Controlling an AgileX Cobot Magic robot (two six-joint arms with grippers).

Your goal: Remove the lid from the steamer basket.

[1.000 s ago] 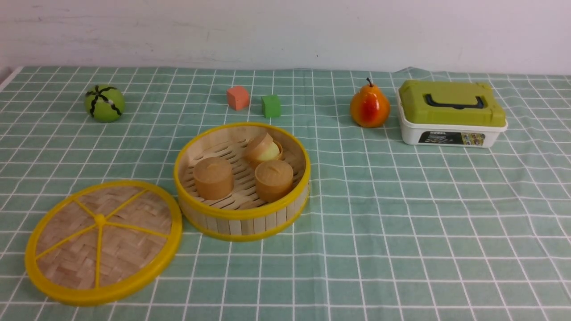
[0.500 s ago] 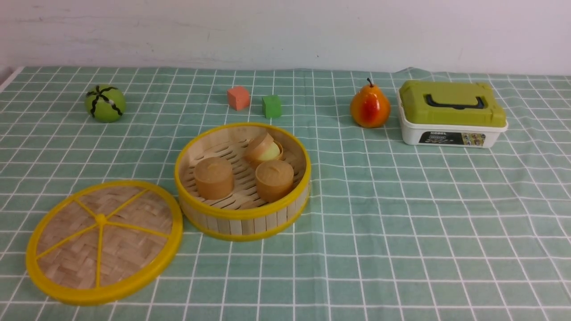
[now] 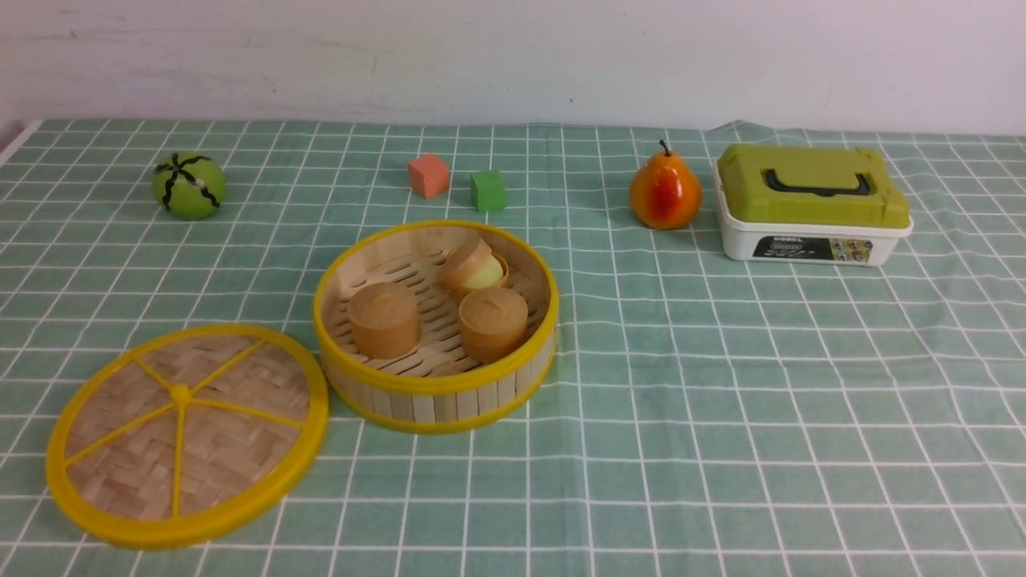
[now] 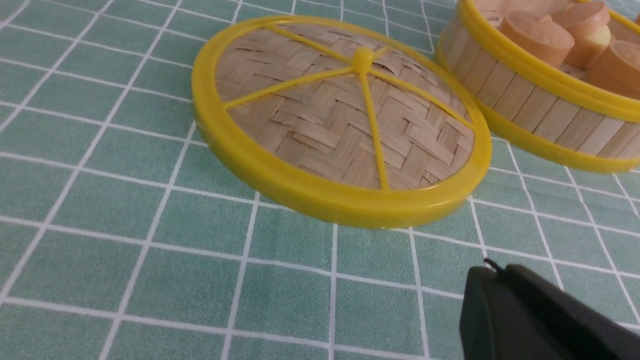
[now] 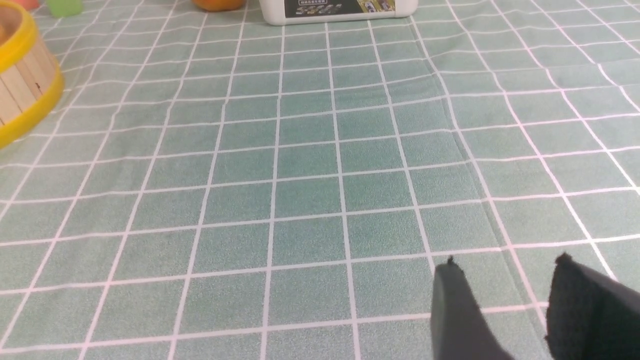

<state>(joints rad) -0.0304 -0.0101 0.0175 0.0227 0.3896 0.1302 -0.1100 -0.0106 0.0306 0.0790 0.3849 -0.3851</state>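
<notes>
The lid (image 3: 184, 433), a woven bamboo disc with a yellow rim and spokes, lies on the checked cloth at the front left, right next to the steamer basket (image 3: 437, 393). The basket stands uncovered with three round brown buns inside. In the left wrist view, my left gripper (image 4: 495, 270) hovers over bare cloth just short of the lid (image 4: 340, 125), fingers pressed together and holding nothing; the basket (image 4: 525, 100) is beyond. My right gripper (image 5: 505, 265) stands open over bare cloth, well away from the basket (image 5: 20, 85). Neither arm shows in the front view.
A green ball (image 3: 189, 186) sits at the far left. A red cube (image 3: 427, 175) and a green cube (image 3: 487, 191) lie behind the basket. A pear (image 3: 664, 194) and a white box with an olive lid (image 3: 811, 204) stand at the far right.
</notes>
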